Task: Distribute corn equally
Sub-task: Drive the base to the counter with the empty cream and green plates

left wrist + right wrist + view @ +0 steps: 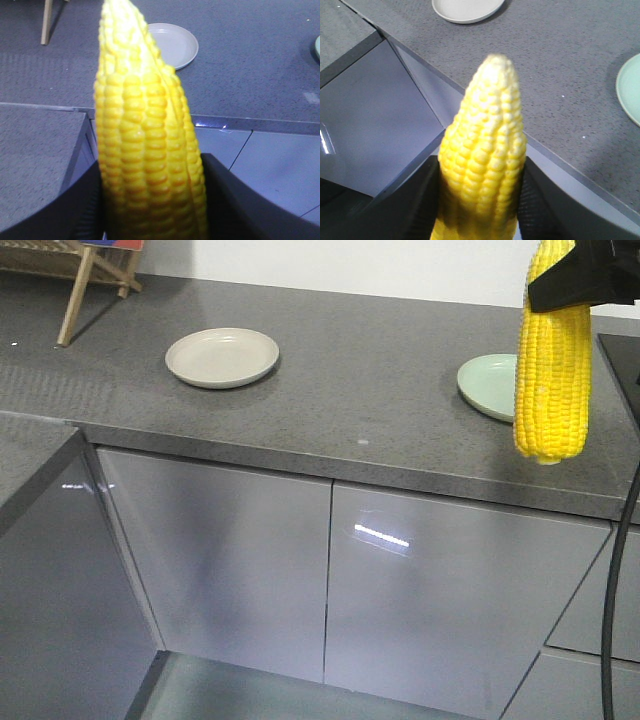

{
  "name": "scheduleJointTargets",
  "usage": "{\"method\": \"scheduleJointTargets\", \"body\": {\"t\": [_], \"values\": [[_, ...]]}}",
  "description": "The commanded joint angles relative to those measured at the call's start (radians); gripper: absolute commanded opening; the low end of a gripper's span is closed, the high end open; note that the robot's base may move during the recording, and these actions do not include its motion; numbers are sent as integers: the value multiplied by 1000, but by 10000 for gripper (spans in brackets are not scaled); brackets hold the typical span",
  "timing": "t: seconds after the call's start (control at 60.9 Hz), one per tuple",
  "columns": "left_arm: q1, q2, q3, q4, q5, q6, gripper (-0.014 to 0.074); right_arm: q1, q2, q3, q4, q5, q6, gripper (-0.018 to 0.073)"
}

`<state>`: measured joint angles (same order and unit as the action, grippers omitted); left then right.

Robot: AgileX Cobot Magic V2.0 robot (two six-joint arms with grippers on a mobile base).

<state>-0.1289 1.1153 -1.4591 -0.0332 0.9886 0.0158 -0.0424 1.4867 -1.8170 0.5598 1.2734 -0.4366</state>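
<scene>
Table [380, 360] of speckled grey stone fills all three views. Glossy grey cabinet doors [230, 560] sit under its front edge. The front view counts two doors, with drawer fronts [590, 600] to their right. That view takes in the legs of a wooden stand [95, 280] at the back, well to the left of the cream plate [222, 357]. It alone also shows a black cable [609, 620] hanging down far to that plate's right.

Two plates lie on the table: the cream plate, and a pale green plate [485, 385] well to its right. The left wrist view shows the cream one almost whole and only a sliver of the green. The right wrist view cuts both off at its edges.

Two cobs of corn are in view, both held in the air. The right cob [553, 370] hangs upright well to the right of the cream plate, in front of the green plate and over the table's front edge. The front view shows nearly its full length, while the right wrist view looks along it, tip pointing away. The left cob [145, 150] appears only in the left wrist view, with the cream plate beyond its tip and slightly to the right.

The left fingers [240, 210] press against both sides of the left cob. The right fingers [555, 210] clamp the right cob the same way.
</scene>
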Motion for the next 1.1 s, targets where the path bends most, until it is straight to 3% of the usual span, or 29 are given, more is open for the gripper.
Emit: {"method": "scheduleJointTargets", "body": {"t": [0.0,1.084], "values": [[1,-15,-20,-6,-67,-9,55,-4,-35,-25,28,1,-7,186],[1,-15,-20,-6,-67,-9,55,-4,-35,-25,28,1,-7,186]]}}
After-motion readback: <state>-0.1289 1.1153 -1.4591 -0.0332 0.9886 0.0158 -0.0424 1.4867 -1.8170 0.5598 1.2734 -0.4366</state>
